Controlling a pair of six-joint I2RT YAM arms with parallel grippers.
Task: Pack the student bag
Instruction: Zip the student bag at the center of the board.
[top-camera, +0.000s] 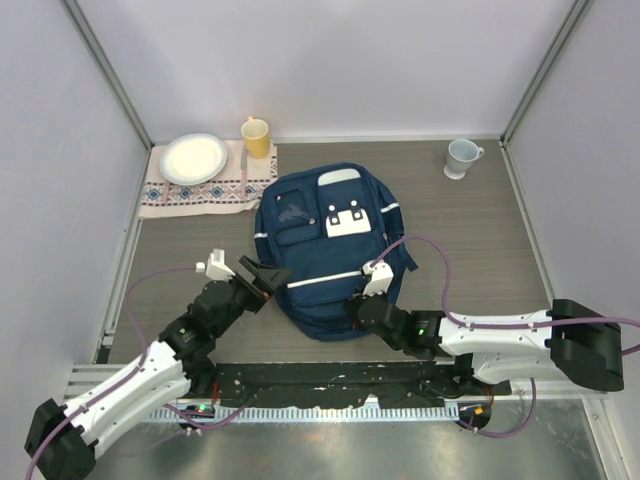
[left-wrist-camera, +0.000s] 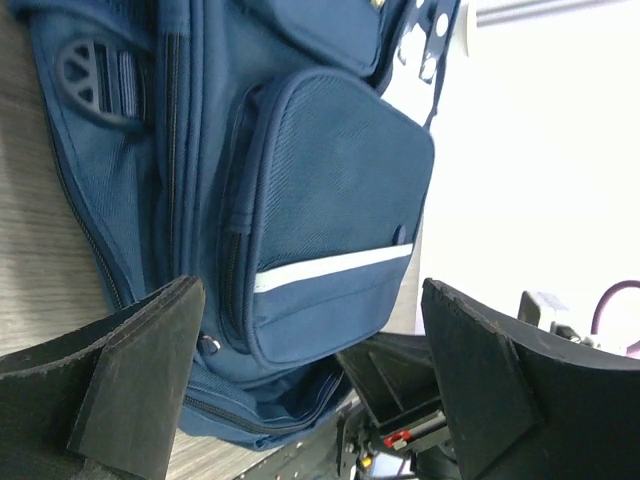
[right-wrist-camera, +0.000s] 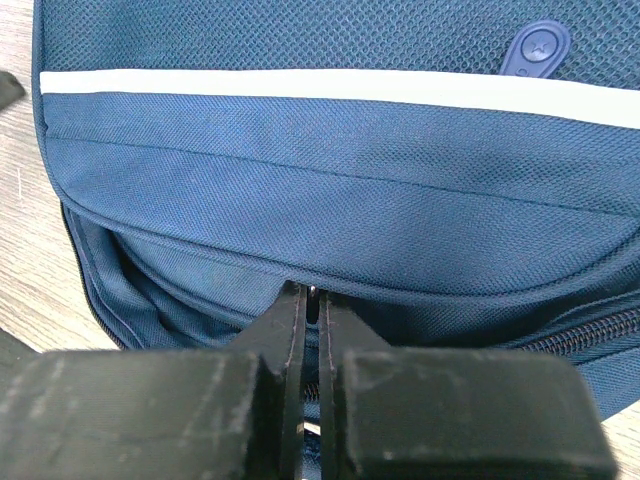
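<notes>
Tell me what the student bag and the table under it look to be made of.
student bag: woven synthetic cloth, probably nylon or polyester, matte navy. The weave grain, a coarser mesh-like panel and stitched seams show up close. Its white stripe looks like sewn-on tape.
table: grey-brown, matte, with a plank-like wood grain. Probably laminate, but it could be real wood; the look leaves that open.

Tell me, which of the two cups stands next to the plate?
The yellow cup, beside the white plate at back left; the pale cup stands alone, far right.
</notes>
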